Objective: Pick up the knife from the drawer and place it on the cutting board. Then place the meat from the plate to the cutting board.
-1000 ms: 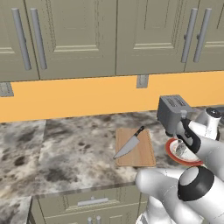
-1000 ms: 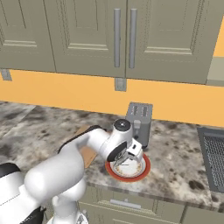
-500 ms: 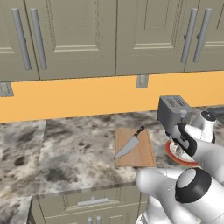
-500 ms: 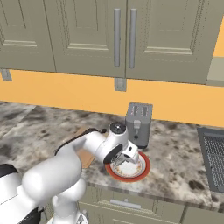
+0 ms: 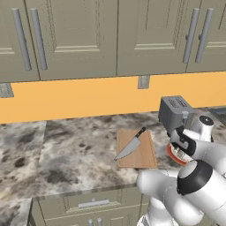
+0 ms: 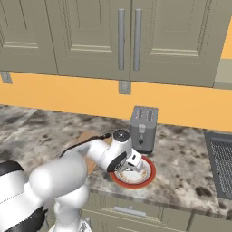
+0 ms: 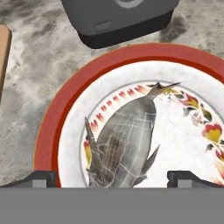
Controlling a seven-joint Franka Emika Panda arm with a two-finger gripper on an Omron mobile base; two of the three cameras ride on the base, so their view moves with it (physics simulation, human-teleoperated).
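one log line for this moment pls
stage: meat pickup | knife: on cutting board | meat: on plate | hand: open, fingertips either side of meat | toaster: behind plate

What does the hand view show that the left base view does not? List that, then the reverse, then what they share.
Hand view: the meat lying on the flowered centre of the plate, with the open gripper straddling it.
Left base view: the knife lying diagonally on the cutting board, the shut drawer below the counter, and the wall cabinets.
Both: the plate's red rim, the toaster, part of the cutting board and the marbled counter.
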